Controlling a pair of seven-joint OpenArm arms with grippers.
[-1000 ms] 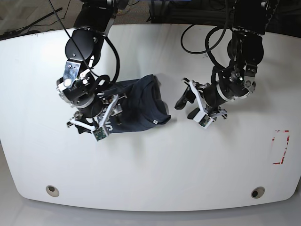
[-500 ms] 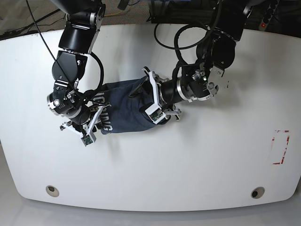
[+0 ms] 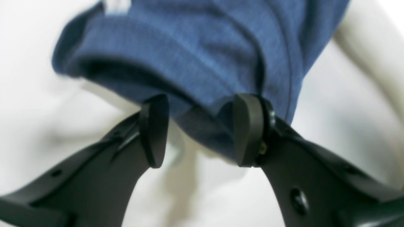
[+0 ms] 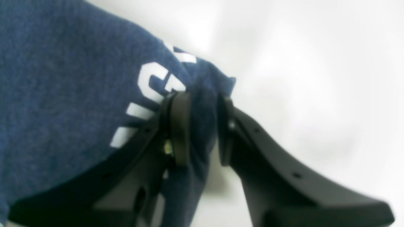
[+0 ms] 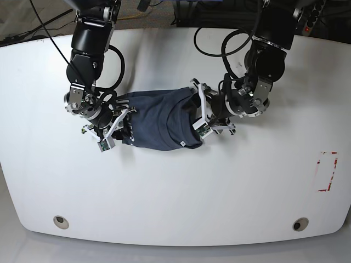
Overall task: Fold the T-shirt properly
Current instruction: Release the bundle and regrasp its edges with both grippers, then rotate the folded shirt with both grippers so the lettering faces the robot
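Change, my black-and-grey left gripper [image 5: 201, 113]: from over the dark slate-blue cloth T-shirt [image 5: 164, 120] to its side edge. Change, my black-and-grey right gripper [image 5: 117, 130]: closer in, at the opposite edge, white lettering less exposed in the base view.

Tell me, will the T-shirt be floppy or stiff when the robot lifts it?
Probably floppy: the T-shirt lies in soft folds and creases. It's likely light, since it looks like thin cloth. The folded layers might slip apart, as nothing visible fastens them together.
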